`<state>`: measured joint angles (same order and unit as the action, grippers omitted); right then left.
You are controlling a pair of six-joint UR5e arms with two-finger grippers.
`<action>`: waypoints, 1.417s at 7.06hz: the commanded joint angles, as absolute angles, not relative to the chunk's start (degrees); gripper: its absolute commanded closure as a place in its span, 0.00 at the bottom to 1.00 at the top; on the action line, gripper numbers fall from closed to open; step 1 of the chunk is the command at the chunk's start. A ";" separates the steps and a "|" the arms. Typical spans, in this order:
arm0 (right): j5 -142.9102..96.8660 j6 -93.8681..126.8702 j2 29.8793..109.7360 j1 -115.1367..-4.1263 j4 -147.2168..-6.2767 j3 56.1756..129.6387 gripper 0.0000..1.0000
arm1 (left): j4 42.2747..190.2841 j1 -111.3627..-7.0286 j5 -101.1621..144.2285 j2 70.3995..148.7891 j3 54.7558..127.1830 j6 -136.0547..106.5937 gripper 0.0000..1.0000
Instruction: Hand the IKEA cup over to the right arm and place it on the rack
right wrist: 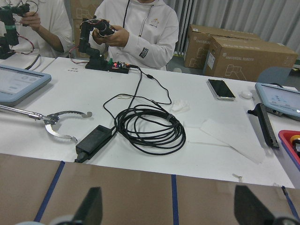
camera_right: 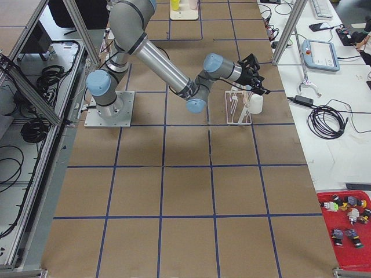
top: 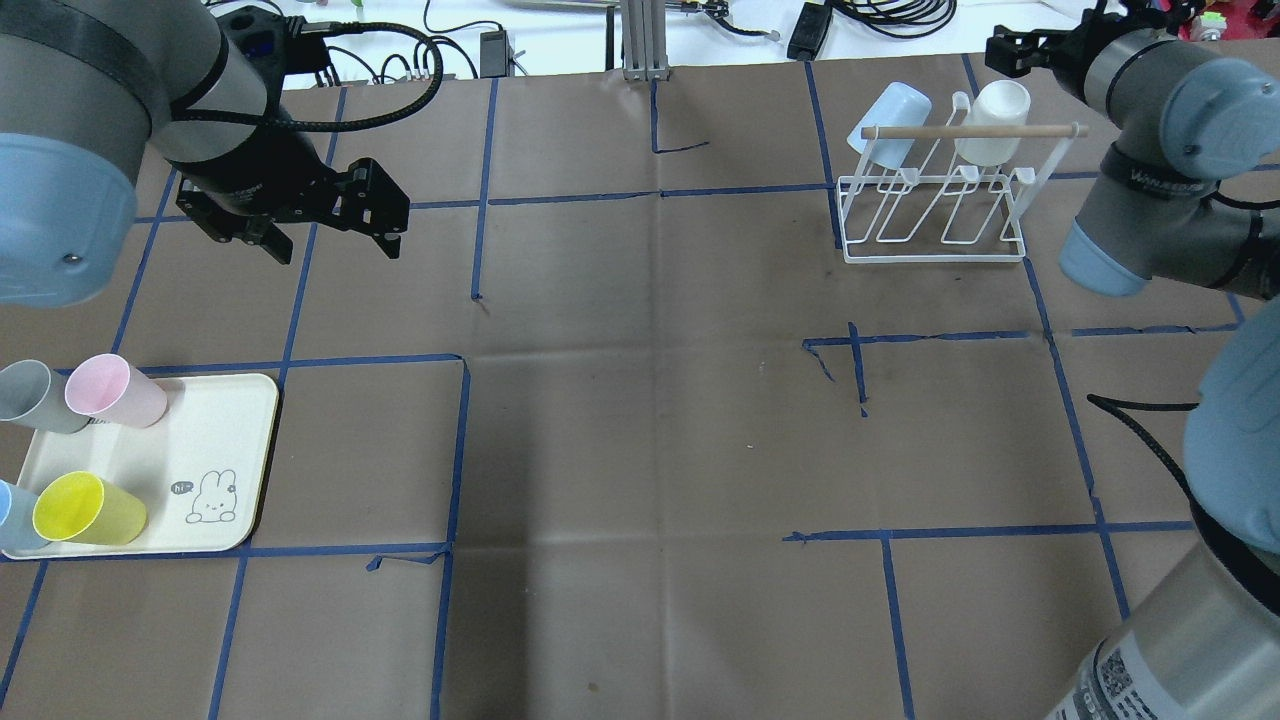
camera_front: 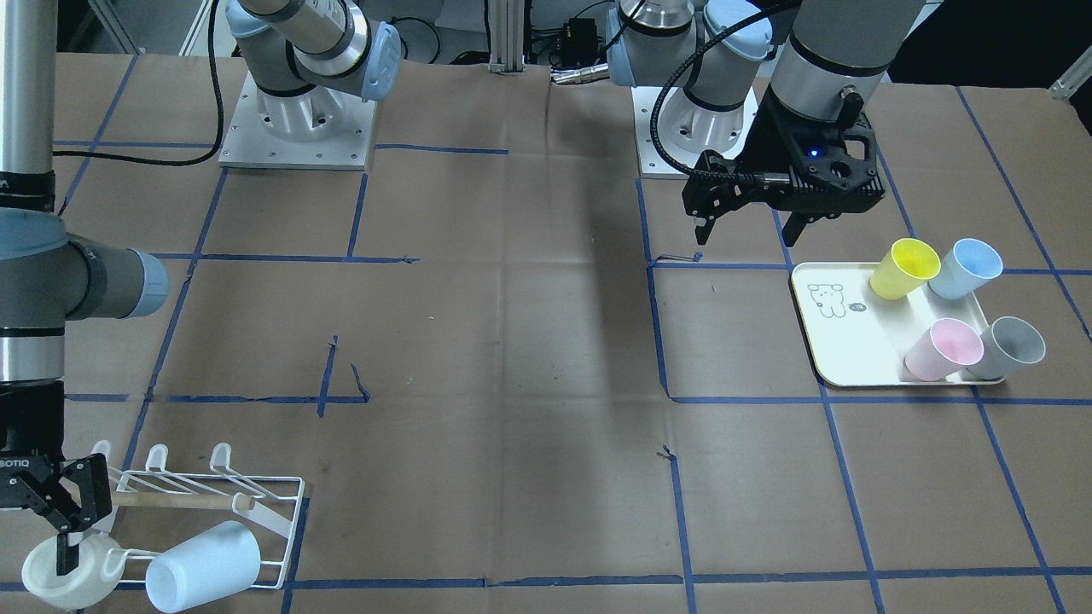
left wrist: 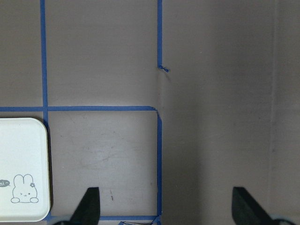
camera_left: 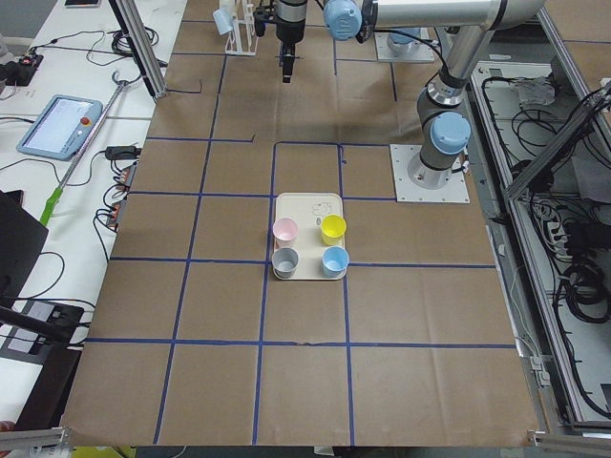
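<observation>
Seen from overhead, with 6 o'clock nearest the robot, a brown surface (top: 640, 450) is gridded with blue tape.

Nearest, at 8 o'clock, a cream tray (top: 215, 425) with a bunny drawing carries four cups standing mouth up. A yellow cup (top: 88, 508) and a blue cup (top: 12, 510) stand at its near end. A pink cup (top: 115, 390) and a grey cup (top: 38, 397) stand at its far end. The blue and grey cups are cut off by the picture's edge.

Farther out, at 10 o'clock, the left end effector (top: 328, 245) hangs above bare surface beyond the tray, fingers spread wide, holding nothing.

Farthest, at 1 o'clock, stands the white wire rack (top: 934, 259) with a wooden dowel (top: 930, 131) across its top. Two cups sit tilted on its prongs: a light-blue cup (top: 885, 125) on the 9 o'clock side and the white IKEA cup (top: 992, 125) on the 3 o'clock side.

The right end effector (camera_front: 75, 537) is raised above the white IKEA cup, released, fingers apart. In the front-facing view one fingertip overlaps the cup's rim; whether it touches cannot be told.
</observation>
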<state>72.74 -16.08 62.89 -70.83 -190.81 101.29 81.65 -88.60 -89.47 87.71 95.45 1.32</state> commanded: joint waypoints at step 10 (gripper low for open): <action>80.53 -16.09 91.40 -80.06 -90.70 93.08 0.00 | 81.91 -88.95 -89.47 87.89 95.36 0.26 0.01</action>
